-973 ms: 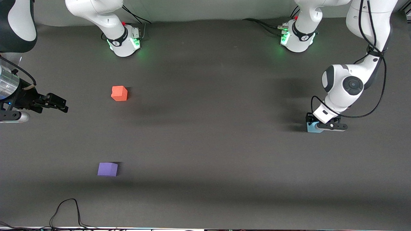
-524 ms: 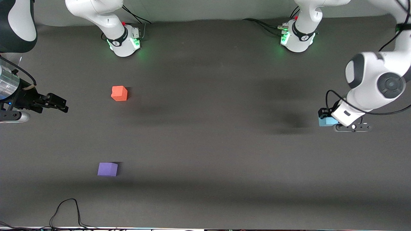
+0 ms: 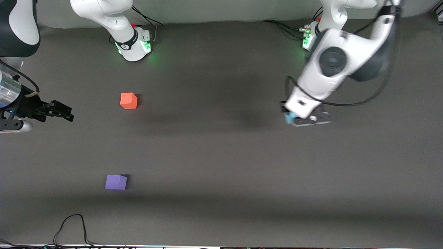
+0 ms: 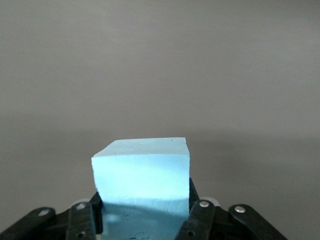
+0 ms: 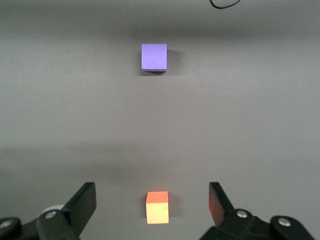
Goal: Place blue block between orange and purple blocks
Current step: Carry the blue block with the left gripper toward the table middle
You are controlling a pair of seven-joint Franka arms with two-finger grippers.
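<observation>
My left gripper (image 3: 293, 118) is shut on the blue block (image 3: 288, 118) and holds it in the air over the table, toward the left arm's end. In the left wrist view the sky-blue cube (image 4: 142, 172) fills the space between the black fingers (image 4: 200, 220). The orange block (image 3: 128, 100) sits on the mat toward the right arm's end. The purple block (image 3: 116, 182) lies nearer the front camera, roughly in line with it. My right gripper (image 3: 64, 111) waits open at the right arm's end; its view shows the orange block (image 5: 157, 206) and the purple block (image 5: 154, 56).
The dark grey mat (image 3: 214, 162) covers the table. Both arm bases (image 3: 133, 43) (image 3: 320, 41) stand along the table's robot edge. A black cable (image 3: 74, 224) loops at the edge nearest the front camera.
The left arm has lifted the blue block off the mat and swung it toward the middle of the table. The right arm and the orange and purple blocks have not moved.
</observation>
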